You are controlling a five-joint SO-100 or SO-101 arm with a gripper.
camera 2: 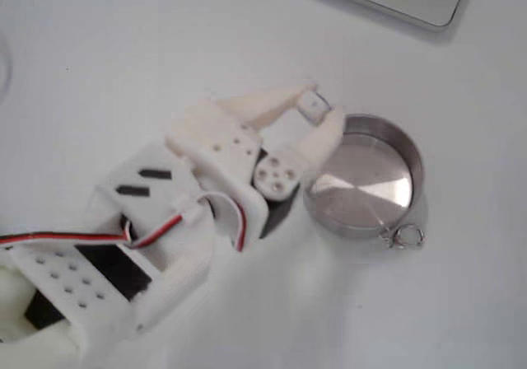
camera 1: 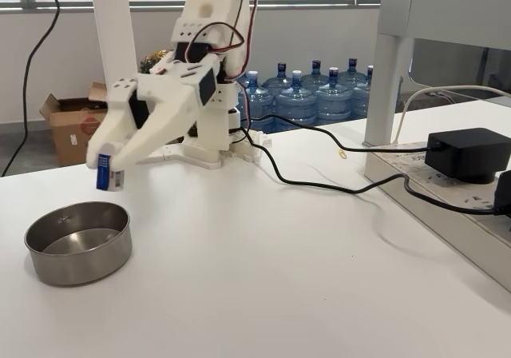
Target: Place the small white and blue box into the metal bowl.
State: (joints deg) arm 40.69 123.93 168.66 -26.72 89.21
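Observation:
The small white and blue box (camera 1: 107, 173) hangs in the air, pinched between the white fingertips of my gripper (camera 1: 106, 166). It sits just above and behind the far rim of the metal bowl (camera 1: 78, 242), which rests on the white table at the left. From above, the box (camera 2: 311, 104) shows as a small white block between the two fingers, at the upper left edge of the bowl (camera 2: 362, 184). The gripper (camera 2: 317, 105) is shut on the box. The bowl's shiny interior holds nothing.
A black cable (camera 1: 319, 184) runs across the table from the arm's base (camera 1: 211, 146) to a black power adapter (camera 1: 467, 154) on the right. Water bottles (camera 1: 315, 93) and a cardboard box (camera 1: 72, 126) stand on the floor behind. A small key ring (camera 2: 405, 236) hangs off the bowl.

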